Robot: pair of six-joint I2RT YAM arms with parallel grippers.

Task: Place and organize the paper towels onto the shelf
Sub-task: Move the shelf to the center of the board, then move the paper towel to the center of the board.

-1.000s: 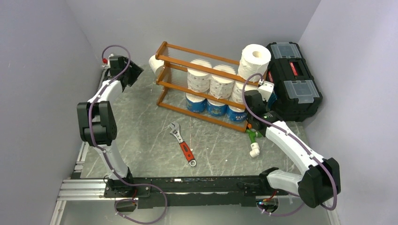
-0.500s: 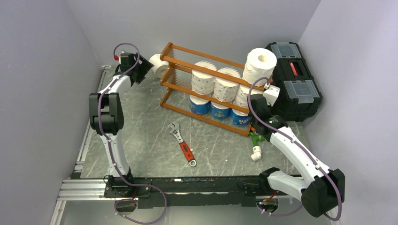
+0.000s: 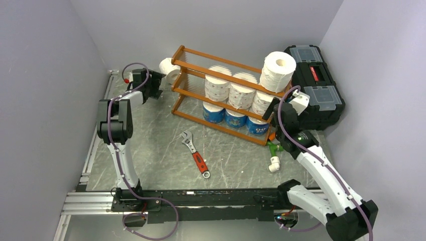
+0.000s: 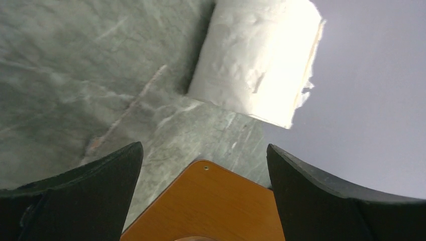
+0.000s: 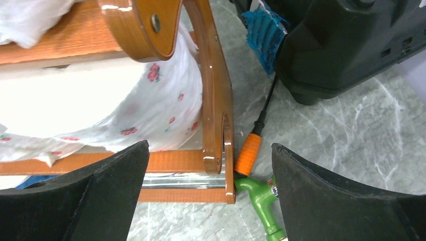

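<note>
The shelf (image 3: 191,93) stands at the back middle of the table. One white paper towel roll (image 3: 278,70) sits on its top tier, three red-printed rolls (image 3: 241,94) fill the middle tier, and three blue-wrapped rolls (image 3: 233,118) the bottom. Another white roll (image 3: 168,68) lies on the table behind the shelf's left end, also in the left wrist view as the white roll (image 4: 256,60). My left gripper (image 3: 156,83) is open beside that end, with the shelf's end panel (image 4: 211,206) ahead of its fingers, untouched. My right gripper (image 3: 276,108) is open at the shelf's right post (image 5: 213,100), beside a printed roll (image 5: 125,110).
A black toolbox (image 3: 314,85) stands right of the shelf. An orange-handled tool (image 5: 248,153), a green fitting (image 5: 261,201) and a white pipe piece (image 3: 273,163) lie by the shelf's right foot. A red-handled wrench (image 3: 196,154) lies mid-table. Walls close in on three sides.
The shelf has shifted slightly right. My right gripper has opened from shut and drawn back from the shelf's right end. My left gripper has opened wider and dropped toward the shelf's left end.
</note>
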